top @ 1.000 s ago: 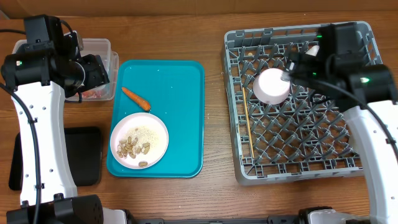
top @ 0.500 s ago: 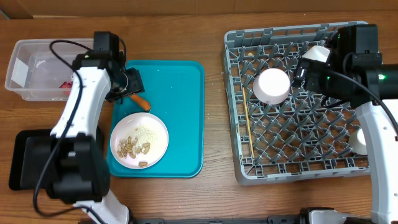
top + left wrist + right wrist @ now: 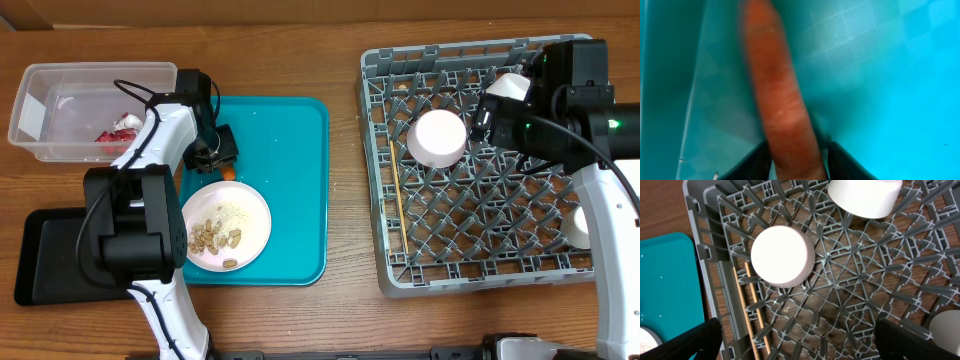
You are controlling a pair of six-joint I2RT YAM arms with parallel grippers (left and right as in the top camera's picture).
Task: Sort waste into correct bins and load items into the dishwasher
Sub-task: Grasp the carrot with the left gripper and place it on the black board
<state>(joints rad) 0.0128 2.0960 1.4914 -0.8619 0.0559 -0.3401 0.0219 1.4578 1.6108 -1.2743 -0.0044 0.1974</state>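
Observation:
An orange carrot (image 3: 782,100) lies on the teal tray (image 3: 290,190); only its tip (image 3: 230,172) shows overhead. My left gripper (image 3: 797,165) is low over it, one finger close on each side with a thin gap, closing. The clear tub (image 3: 60,100) holds the red wrapper (image 3: 118,132). A white plate (image 3: 252,212) on the tray carries peanuts (image 3: 212,238) and rice (image 3: 236,212). The grey dish rack (image 3: 480,215) holds an upturned bowl (image 3: 782,255), a cup (image 3: 865,197) and chopsticks (image 3: 740,305). My right gripper (image 3: 800,345) hangs open and empty above the rack.
The black tray (image 3: 45,255) lies at the front left, partly under my left arm. Another white bowl (image 3: 577,225) sits at the rack's right edge. Bare wooden table runs between the teal tray and the rack.
My left arm swung from the clear tub to the teal tray and came down around the carrot. My right arm shifted slightly a second ago and has stayed still since.

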